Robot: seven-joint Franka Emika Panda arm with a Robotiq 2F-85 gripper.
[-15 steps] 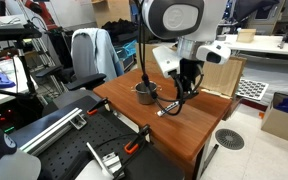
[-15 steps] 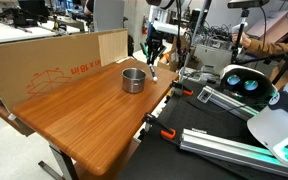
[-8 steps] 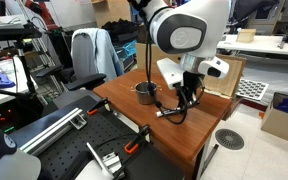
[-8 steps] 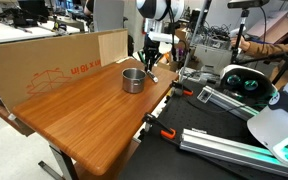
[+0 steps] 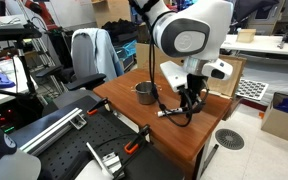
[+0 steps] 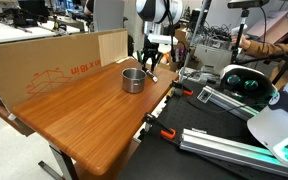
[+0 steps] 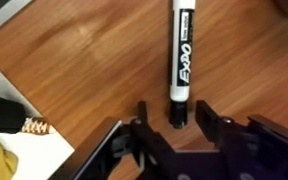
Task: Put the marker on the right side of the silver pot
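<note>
Wrist view: marker (image 7: 180, 55) cropped above; cap seemingly between spread pincer (image 7: 176, 118)

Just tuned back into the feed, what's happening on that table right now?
The gripper is down low over the wooden table, jaws open on either side of one end of the marker. The marker lies flat on the wood, not lifted, and the wrist view shows a gap between it and each finger. The pot stands on the table close beside the gripper. This moment alone does not show whether the marker is about to be picked up or was just set down.
</note>
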